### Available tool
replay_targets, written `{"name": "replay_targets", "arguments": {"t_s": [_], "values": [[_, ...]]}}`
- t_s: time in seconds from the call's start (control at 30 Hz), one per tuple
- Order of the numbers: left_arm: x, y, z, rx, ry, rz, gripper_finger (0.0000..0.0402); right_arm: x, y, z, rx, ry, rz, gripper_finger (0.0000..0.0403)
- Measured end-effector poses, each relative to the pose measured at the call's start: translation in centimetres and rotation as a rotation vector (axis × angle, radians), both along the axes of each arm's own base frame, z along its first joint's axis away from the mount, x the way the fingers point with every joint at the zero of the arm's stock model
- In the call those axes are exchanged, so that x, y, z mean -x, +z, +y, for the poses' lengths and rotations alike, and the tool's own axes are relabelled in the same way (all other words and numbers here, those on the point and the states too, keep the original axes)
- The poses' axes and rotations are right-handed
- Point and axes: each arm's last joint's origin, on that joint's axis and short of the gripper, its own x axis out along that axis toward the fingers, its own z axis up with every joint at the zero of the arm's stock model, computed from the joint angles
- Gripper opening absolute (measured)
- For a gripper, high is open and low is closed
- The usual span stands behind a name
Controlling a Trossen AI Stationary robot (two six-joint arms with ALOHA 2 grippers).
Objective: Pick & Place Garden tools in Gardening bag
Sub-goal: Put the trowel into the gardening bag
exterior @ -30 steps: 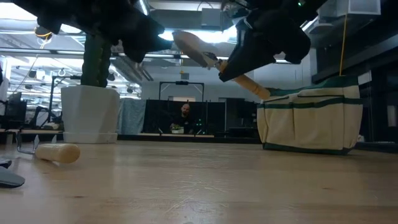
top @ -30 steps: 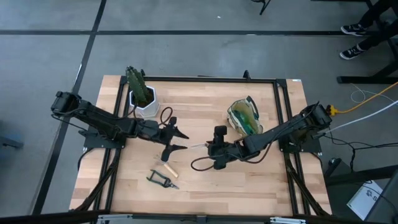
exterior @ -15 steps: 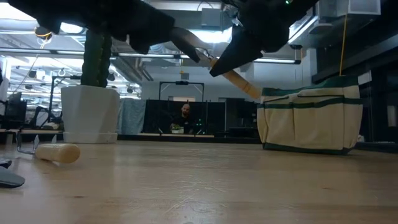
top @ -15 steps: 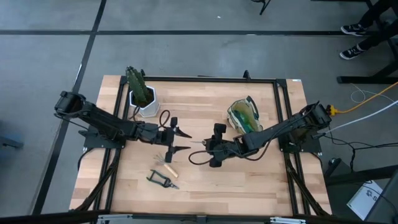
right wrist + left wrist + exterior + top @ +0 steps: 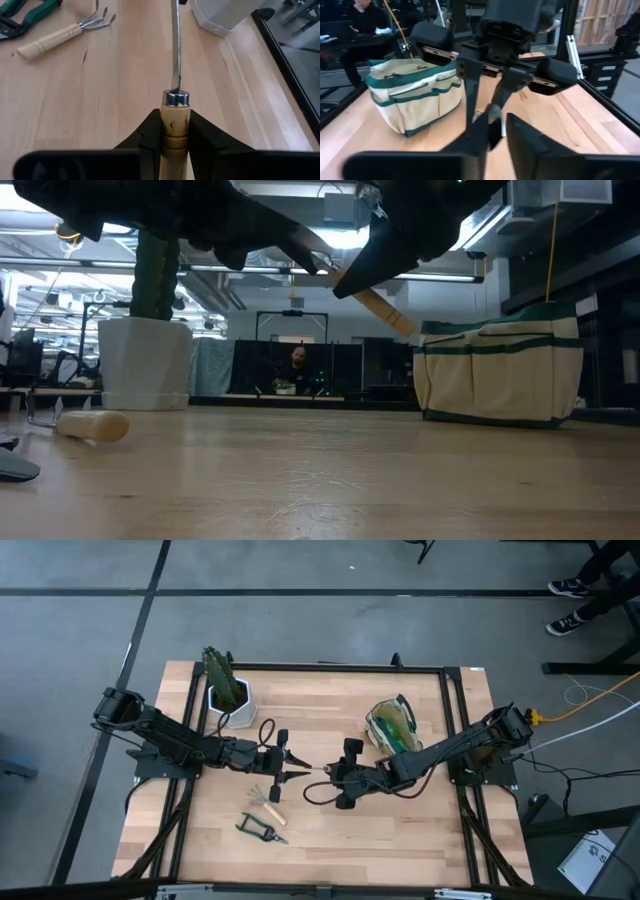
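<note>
A trowel (image 5: 316,771) with a wooden handle (image 5: 380,308) and metal blade hangs above the table's middle, between both grippers. My right gripper (image 5: 341,780) is shut on its handle, and my left gripper (image 5: 292,769) is closing on its blade. The claw rake (image 5: 268,802) and the green-handled pruning shears (image 5: 262,830) lie flat on the table, near the front left. The tan gardening bag (image 5: 392,728) with green trim stands on its base at the far right. My right gripper pinches the trowel's wooden handle (image 5: 175,120) between its two fingers, just behind the metal collar. The fingers slant downward, across the handle, coming from the table's right. The trowel is clear of the table. My left gripper has the trowel's blade tip (image 5: 492,117) between its two fingers (image 5: 476,135). It comes level from the table's left, and the blade is off the table.
A white pot (image 5: 232,705) with a green cactus-like plant stands at the far left. A black frame (image 5: 450,720) runs along the table's edges. Bare wood lies along the front right.
My left gripper has moved toward the table's right, up to the trowel's blade, and is closing its half-open fingers on it. My right gripper has shifted slightly toward the left with the trowel, still shut on the handle.
</note>
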Motion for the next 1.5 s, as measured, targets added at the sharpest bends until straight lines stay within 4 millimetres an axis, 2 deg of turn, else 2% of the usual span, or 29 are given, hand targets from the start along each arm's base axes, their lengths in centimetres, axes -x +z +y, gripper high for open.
{"name": "replay_targets", "arguments": {"t_s": [0.1, 0.3, 0.37, 0.6, 0.83, 1.0, 1.17, 1.33, 1.5], "values": [[0.0, 0.0, 0.1, -0.011, 0.024, -0.001, 0.0012, -0.1, 0.0, 0.0, -0.009, -0.003, -0.009, 0.0066], [0.0, -0.1, 0.1, -0.067, 0.039, 0.012, 0.0004, -0.1, 0.0, 0.0, -0.061, -0.039, -0.027, 0.0068], [0.1, -0.2, 0.2, -0.093, 0.040, 0.021, 0.0003, -0.1, 0.0, 0.0, -0.084, -0.059, -0.035, 0.0087], [0.5, -0.5, 0.6, -0.171, 0.136, 0.096, 0.0002, -0.1, 0.2, -0.1, -0.170, -0.144, -0.088, 0.0192], [1.6, 0.6, 0.1, -0.386, 0.220, 0.102, 0.0002, -0.2, 0.1, -0.2, -0.459, -0.286, -0.132, 0.0251], [2.8, 2.7, -0.7, -0.484, 0.231, 0.031, 0.0002, -0.3, -0.3, -0.2, -0.532, -0.342, -0.149, 0.0253], [4.2, 4.4, -1.5, -0.621, 0.177, -0.029, 0.0002, -1.3, 0.6, -0.8, -0.562, -0.354, -0.270, 0.0240], [5.9, 6.4, -2.0, -0.850, 0.174, -0.090, 0.0002, -2.6, 2.1, -1.7, -0.601, -0.254, -0.410, 0.0230], [8.2, 8.9, -1.9, -0.943, 0.242, -0.170, 0.0002, -3.7, 4.1, -2.7, -0.604, -0.113, -0.571, 0.0226]]}}
